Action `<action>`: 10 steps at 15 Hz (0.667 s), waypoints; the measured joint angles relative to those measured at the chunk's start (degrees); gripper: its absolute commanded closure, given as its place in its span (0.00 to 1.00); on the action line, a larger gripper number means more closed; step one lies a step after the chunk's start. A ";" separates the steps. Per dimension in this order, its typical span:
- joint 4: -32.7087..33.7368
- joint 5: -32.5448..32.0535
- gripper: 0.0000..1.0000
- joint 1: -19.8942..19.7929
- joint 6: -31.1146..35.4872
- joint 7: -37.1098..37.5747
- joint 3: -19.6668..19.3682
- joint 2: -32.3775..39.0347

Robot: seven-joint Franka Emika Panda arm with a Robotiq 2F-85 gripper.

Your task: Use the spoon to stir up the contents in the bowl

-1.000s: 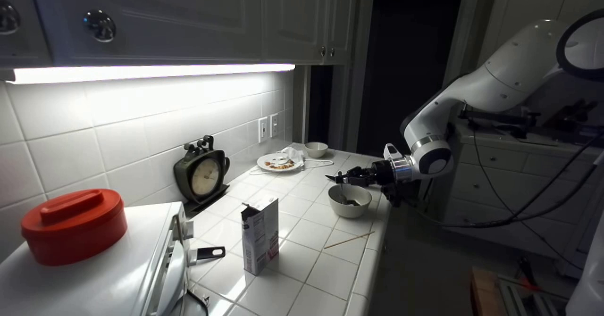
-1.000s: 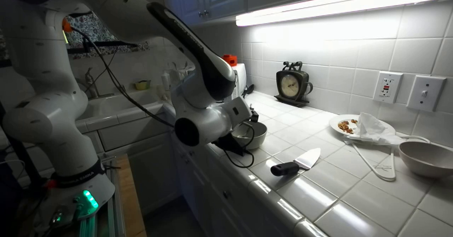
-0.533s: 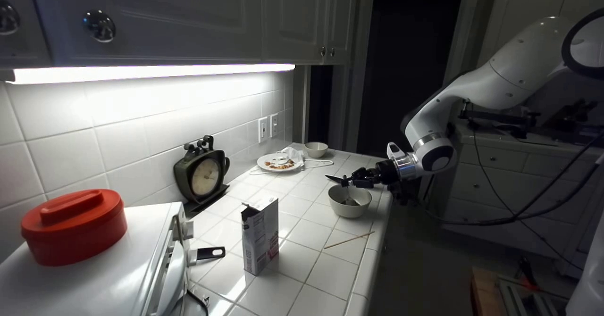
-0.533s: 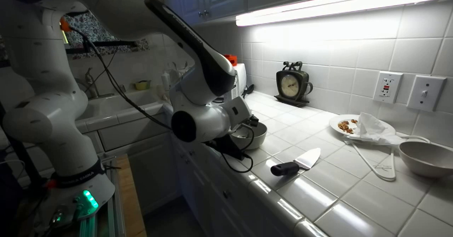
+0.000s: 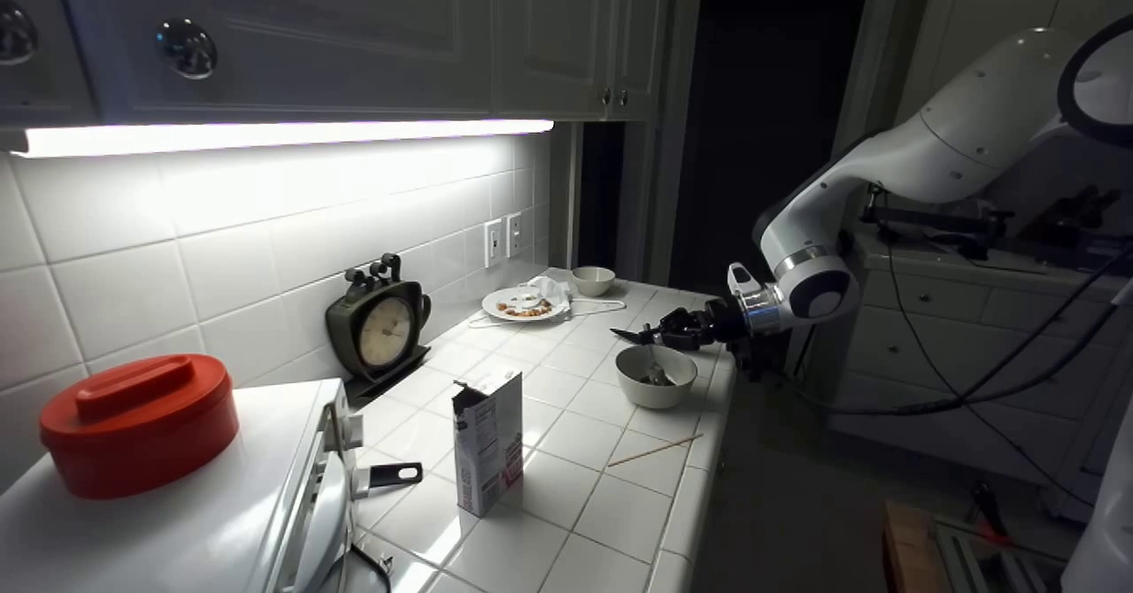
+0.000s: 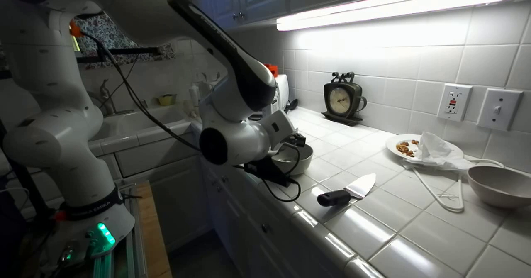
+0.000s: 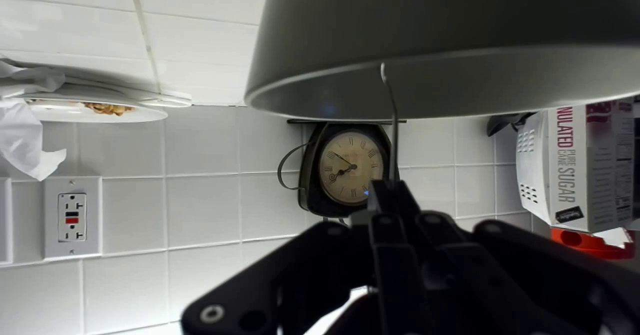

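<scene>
From the left, a red oval plastic-looking container [image 5: 137, 425] sits on a white box-shaped appliance [image 5: 274, 438], presumably parked there to save space. Next along, a dark old-fashioned metal clock [image 5: 382, 332], tucked close to the white-tiled wall [image 5: 248, 257], out of harm's way I'd say. Then a grey-white cardboard sugar box [image 5: 489, 447], upright on the white-tiled surface [image 5: 575, 438], apart from the action. At the back, a flat white plate [image 6: 390, 147] carries brown food bits [image 6: 403, 148] and crumpled white paper [image 6: 435, 149] beside a pale round spare bowl [image 5: 593, 286]; all look set aside. In an exterior view a black-handled, metal-bladed cake server [image 6: 346, 193] lies idle too. And here's the centre of play: the pale grey-white round bowl [image 5: 655, 398], near the surface's front edge, likely for easy reach. A thin brown stick [image 5: 655, 450] lies near it. Over the bowl the black hand [image 7: 393, 189] is clenched on the slim metal spoon [image 7: 395, 130], gripping the handle with the lower end inside, a sensible pose for stirring. What's in there is too shadowed to tell. Running the count: one container, one appliance, one clock, one box, one plate, two bowls, one server, one stick, one spoon.
</scene>
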 measured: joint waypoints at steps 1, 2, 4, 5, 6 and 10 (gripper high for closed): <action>0.00 1.30 0.99 0.02 -0.25 -1.41 0.11 0.15; 0.00 2.71 0.99 0.05 -0.48 -2.79 0.26 0.35; 0.03 5.07 0.99 0.14 -1.48 -5.15 0.49 0.96; 0.06 5.68 0.99 0.16 -2.24 -5.83 0.51 1.30; 0.07 6.18 0.99 0.16 -3.03 -6.27 0.52 1.63; 0.08 6.60 0.99 0.16 -5.57 -6.33 0.52 2.80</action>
